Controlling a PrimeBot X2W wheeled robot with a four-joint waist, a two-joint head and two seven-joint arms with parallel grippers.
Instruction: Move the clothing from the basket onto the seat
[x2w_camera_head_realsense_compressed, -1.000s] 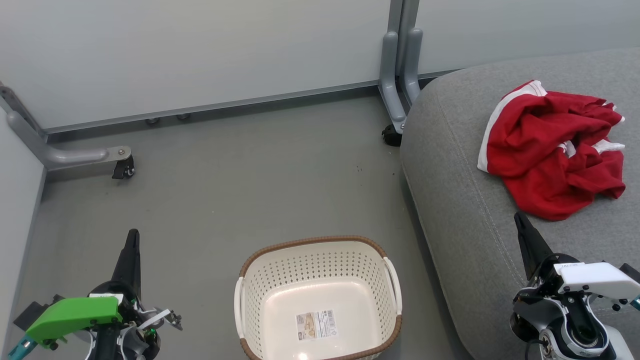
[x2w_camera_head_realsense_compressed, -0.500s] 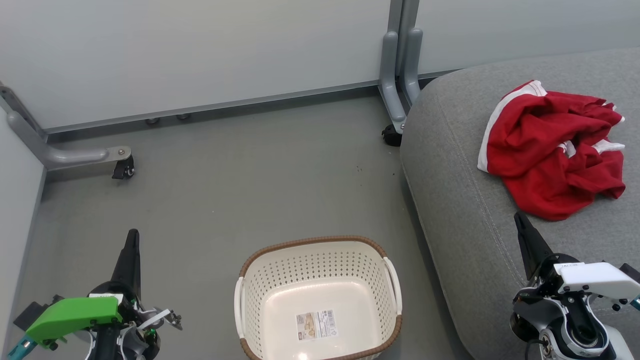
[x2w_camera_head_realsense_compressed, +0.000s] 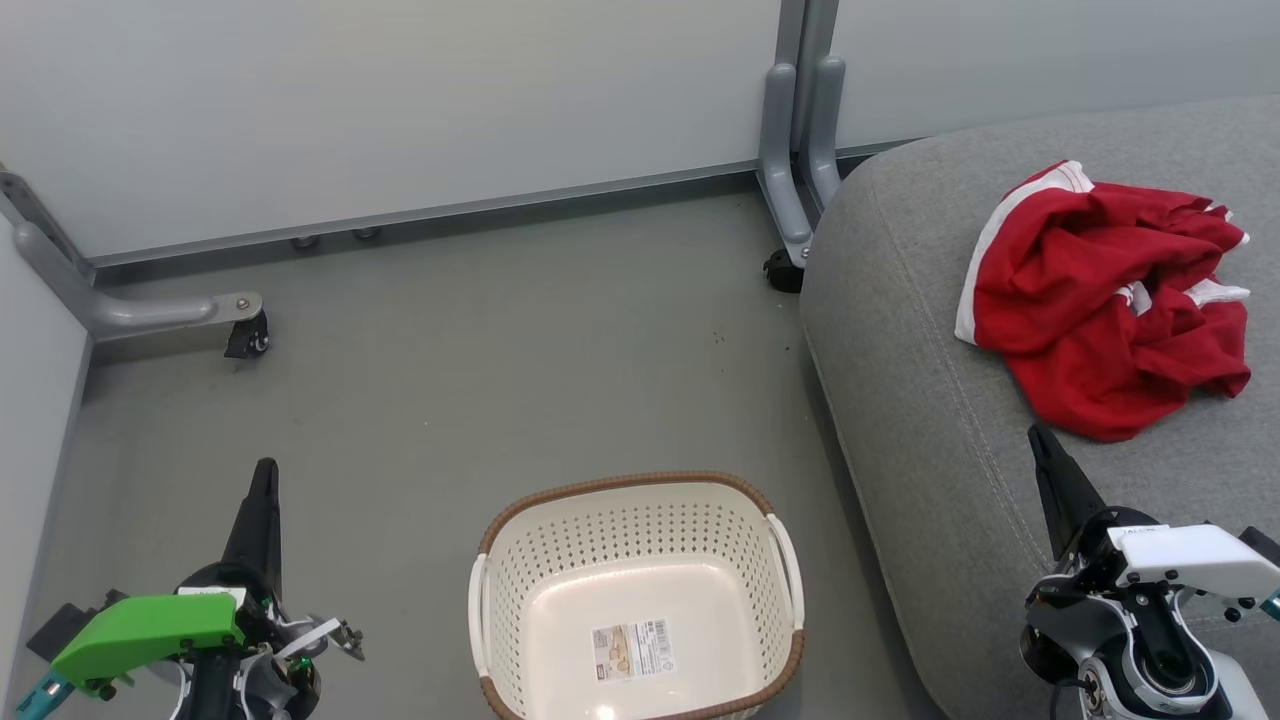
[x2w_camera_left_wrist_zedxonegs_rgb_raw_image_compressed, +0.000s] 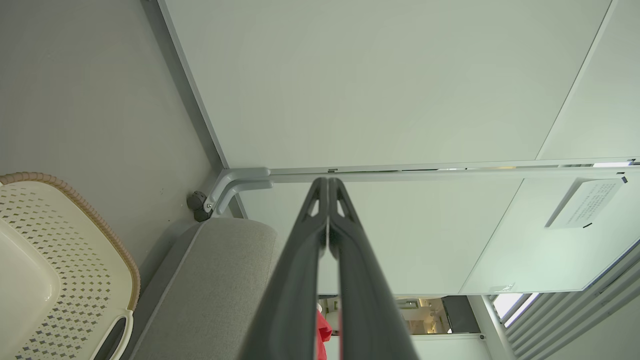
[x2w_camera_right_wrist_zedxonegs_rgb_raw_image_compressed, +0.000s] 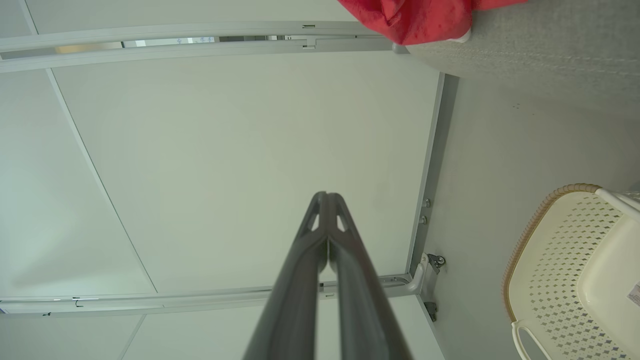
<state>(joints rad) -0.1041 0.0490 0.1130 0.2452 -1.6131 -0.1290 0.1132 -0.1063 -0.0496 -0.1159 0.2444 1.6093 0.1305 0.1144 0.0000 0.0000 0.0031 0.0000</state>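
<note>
- Fingers of the left gripper (x2w_camera_head_realsense_compressed: 265, 470) are pressed together, holding nothing, and point forward over the floor (x2w_camera_head_realsense_compressed: 480, 370).
- Caster foot (x2w_camera_head_realsense_compressed: 245, 335) of a wall panel (x2w_camera_head_realsense_compressed: 400, 100) stands ahead of those fingertips, well apart.
- Basket (x2w_camera_head_realsense_compressed: 640, 482) sits on the floor between the two pairs of fingers, open side up, with a paper label (x2w_camera_head_realsense_compressed: 632, 650) inside.
- Seat (x2w_camera_head_realsense_compressed: 930, 400) lies under the right fingers, its rounded corner near a grey post (x2w_camera_head_realsense_compressed: 795, 150).
- Clothing (x2w_camera_head_realsense_compressed: 1090, 300) is a crumpled red heap on the seat, ahead of the right fingertips and not touching them. Its white-banded edge faces left and runs front to back; the long axis is otherwise unclear.
- Right gripper (x2w_camera_head_realsense_compressed: 1038, 435) has its fingers closed flat together, empty, pointing toward the heap.
</note>
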